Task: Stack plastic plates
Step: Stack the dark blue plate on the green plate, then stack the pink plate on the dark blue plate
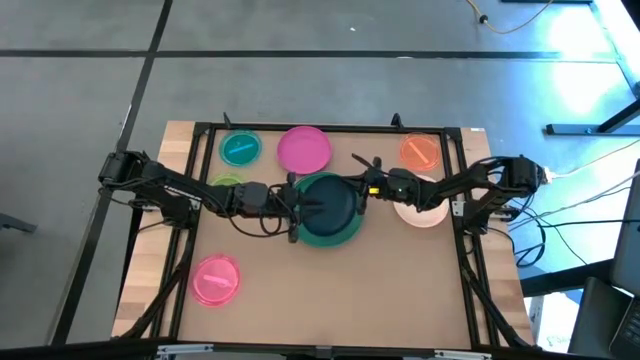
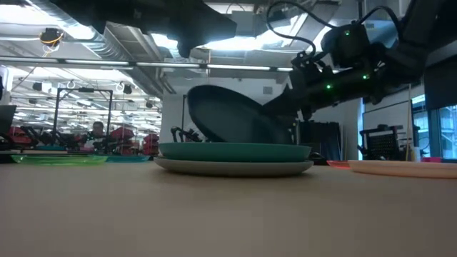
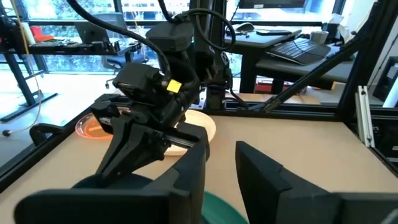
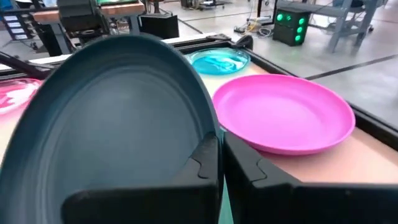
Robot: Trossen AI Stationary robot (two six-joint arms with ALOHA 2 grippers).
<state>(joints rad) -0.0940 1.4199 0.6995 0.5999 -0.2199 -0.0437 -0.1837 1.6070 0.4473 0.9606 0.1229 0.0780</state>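
Observation:
A dark slate plate [image 1: 328, 198] stands tilted over a teal-green plate [image 2: 232, 150], which lies on a grey plate [image 2: 232, 168] at the table's middle. My right gripper [image 1: 363, 190] reaches in from the right and is shut on the slate plate's right side [image 4: 124, 130]. My left gripper [image 1: 293, 208] is open at the stack's left edge, and the teal-green plate's rim shows between its fingers [image 3: 186, 174] in the left wrist view. Whether it touches the stack, I cannot tell. My right gripper pinches the dark slate plate's rim [image 4: 210, 127] on the plate's right side, one finger on the inner face and one on the outer. The fingers come from the table's right, slanting down. The plate is tilted, its lower part down at the teal-green plate [image 2: 285, 146].
Along the far edge lie a small teal plate [image 1: 240, 148], a magenta plate [image 1: 304, 148] and an orange plate [image 1: 420, 150]. A cream plate [image 1: 422, 212] sits under the right arm, a green plate [image 1: 228, 183] partly under the left arm, and a pink plate [image 1: 215, 278] near left.

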